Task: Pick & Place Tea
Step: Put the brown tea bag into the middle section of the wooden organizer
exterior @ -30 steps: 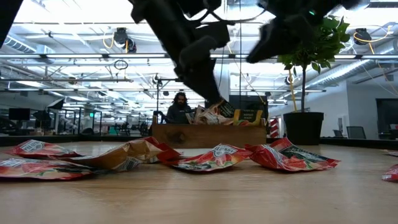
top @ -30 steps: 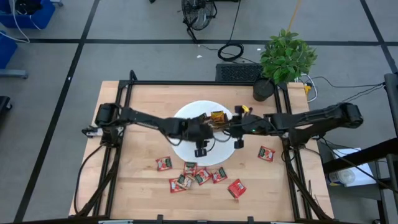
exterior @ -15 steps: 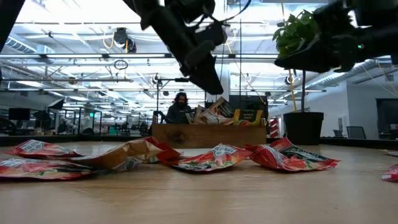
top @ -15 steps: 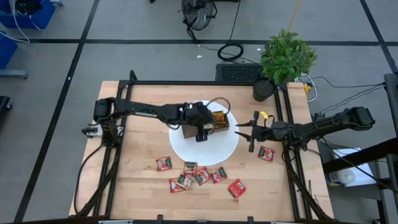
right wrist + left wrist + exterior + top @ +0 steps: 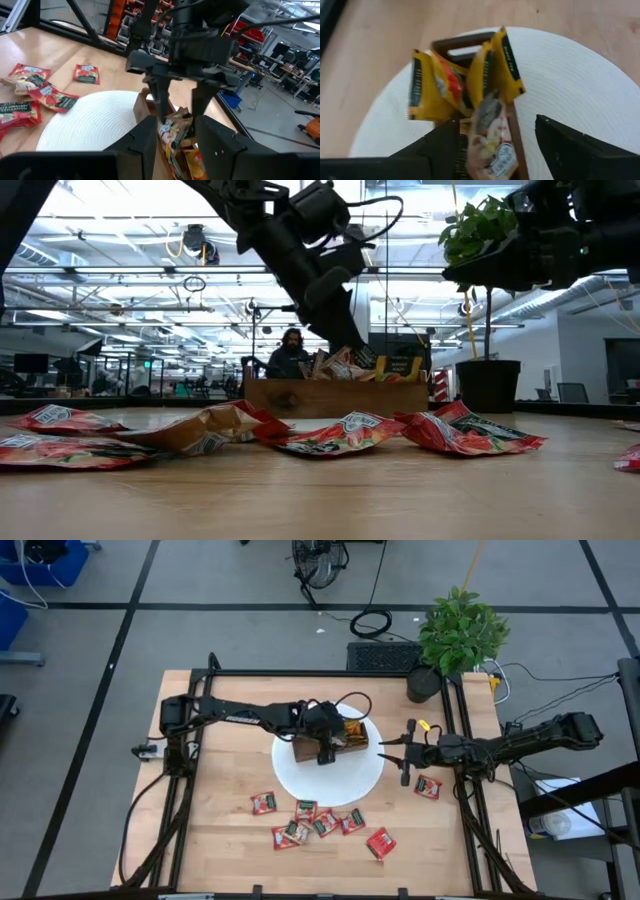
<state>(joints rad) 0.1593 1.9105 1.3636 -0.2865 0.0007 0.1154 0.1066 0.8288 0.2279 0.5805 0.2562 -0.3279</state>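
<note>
At desk centre, the left hand (image 5: 323, 752) is hanging wide open over the tray (image 5: 325, 747) on the white plate (image 5: 365, 778), a tan sachet (image 5: 491, 145) already in the tray. Risk: it is leaning, may topple out. Seven red sachets (image 5: 322, 824) are lying at six o'clock, an eighth (image 5: 428, 787) at four. The right hand (image 5: 402, 754), at three o'clock, is standing narrow and empty.

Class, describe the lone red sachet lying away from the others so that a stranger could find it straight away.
Start at the round white mat in the middle of the wooden table. Just off the mat's edge on the potted plant's side lies one red tea sachet, beside the right claw. Unlike the clustered sachets along the table's near edge, it lies alone.
</note>
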